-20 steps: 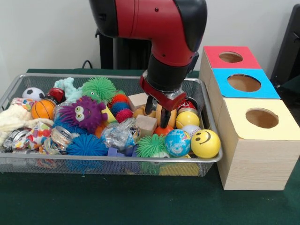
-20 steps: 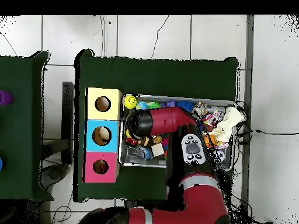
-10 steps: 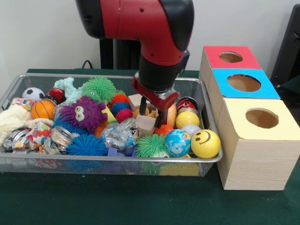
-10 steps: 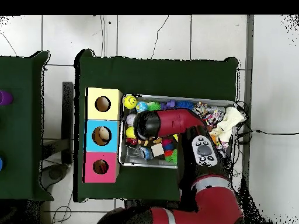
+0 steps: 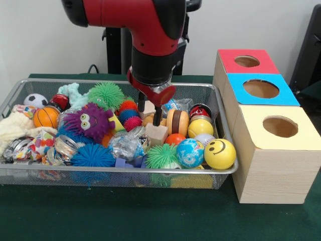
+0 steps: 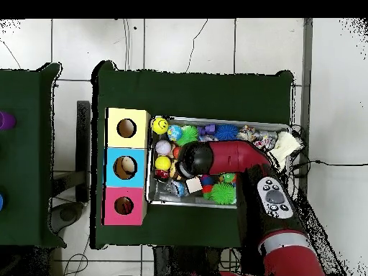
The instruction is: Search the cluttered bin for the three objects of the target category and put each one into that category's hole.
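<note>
Arm shifted left | fingers (image 5: 149, 111) apart over wooden block (image 5: 156, 133) | balls crowd round

**Sawyer arm: red shell, black joints**

The arm (image 5: 135, 20) wears a glossy red, rounded casing, with a black cylindrical wrist section below it. A red flange with a small silvery patch caps the wrist, above the gripper (image 5: 149, 114) and its two slim dark fingers (image 5: 157, 116). From overhead, a grey oval button panel (image 6: 274, 199) sits on the black section of the arm.
</note>
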Tool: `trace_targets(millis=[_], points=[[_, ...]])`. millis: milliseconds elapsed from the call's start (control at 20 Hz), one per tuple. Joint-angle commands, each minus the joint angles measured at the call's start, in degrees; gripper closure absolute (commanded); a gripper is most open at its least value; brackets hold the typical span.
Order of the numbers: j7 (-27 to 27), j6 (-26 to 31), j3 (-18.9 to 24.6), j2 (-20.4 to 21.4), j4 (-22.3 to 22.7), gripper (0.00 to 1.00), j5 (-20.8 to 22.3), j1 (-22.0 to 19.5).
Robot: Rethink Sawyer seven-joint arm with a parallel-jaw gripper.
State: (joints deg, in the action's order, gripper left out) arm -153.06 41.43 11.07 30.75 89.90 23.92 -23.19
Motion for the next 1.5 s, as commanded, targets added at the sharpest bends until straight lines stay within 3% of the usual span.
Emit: trace_targets(millis=[50, 450, 800, 1500], points=[[15.9, -0.4, 6.7, 1.5, 5.4, 0.00, 3.4, -1.8], [10.2, -4.7, 5.5, -2.5, 3.6, 0.00, 6.5, 0.9], [9.2, -7.1, 5.0, -5.2, 2.5, 0.00, 9.0, 1.6], [11.1, -14.3, 5.0, -5.3, 8.9, 0.00, 13.9, -2.8]])
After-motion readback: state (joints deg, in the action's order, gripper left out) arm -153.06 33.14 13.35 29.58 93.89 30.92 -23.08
